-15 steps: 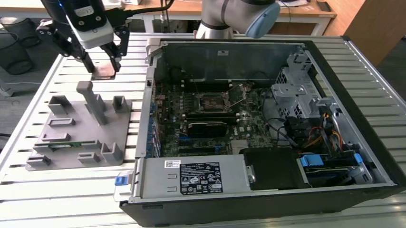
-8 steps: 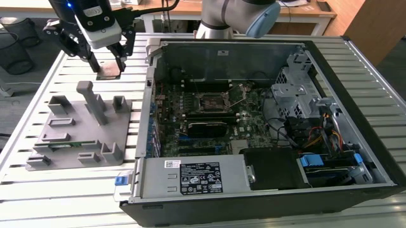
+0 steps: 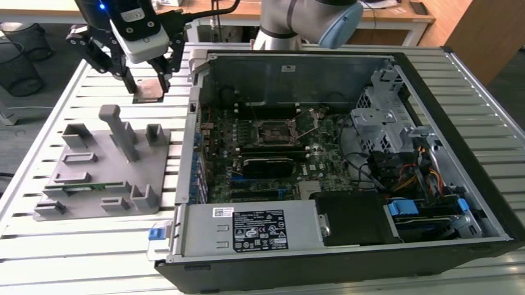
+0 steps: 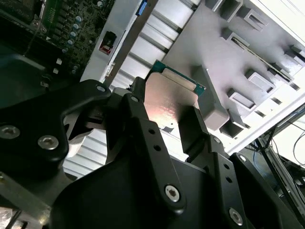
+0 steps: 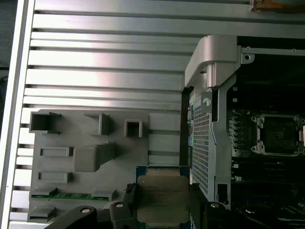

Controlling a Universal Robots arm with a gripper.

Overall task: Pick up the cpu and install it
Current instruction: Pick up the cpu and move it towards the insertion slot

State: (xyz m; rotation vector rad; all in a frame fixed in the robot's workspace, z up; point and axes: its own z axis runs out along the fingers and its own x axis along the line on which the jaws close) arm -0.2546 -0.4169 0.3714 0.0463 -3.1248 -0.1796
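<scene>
Fingers (image 4: 193, 128) clamped on cpu (image 4: 167, 100) edges; cpu held above slatted tabletop (image 3: 90, 246), near grey fixture (image 3: 107, 166).

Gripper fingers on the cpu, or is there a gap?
Touching. In the second wrist view the fingers of the gripper press against opposite edges of the cpu, with no gap on either side.

Exterior view overlooks case (image 3: 328, 265); both wrist views, seemingly close, share grey holder (image 5: 157, 148) (image 4: 205, 38).
</scene>
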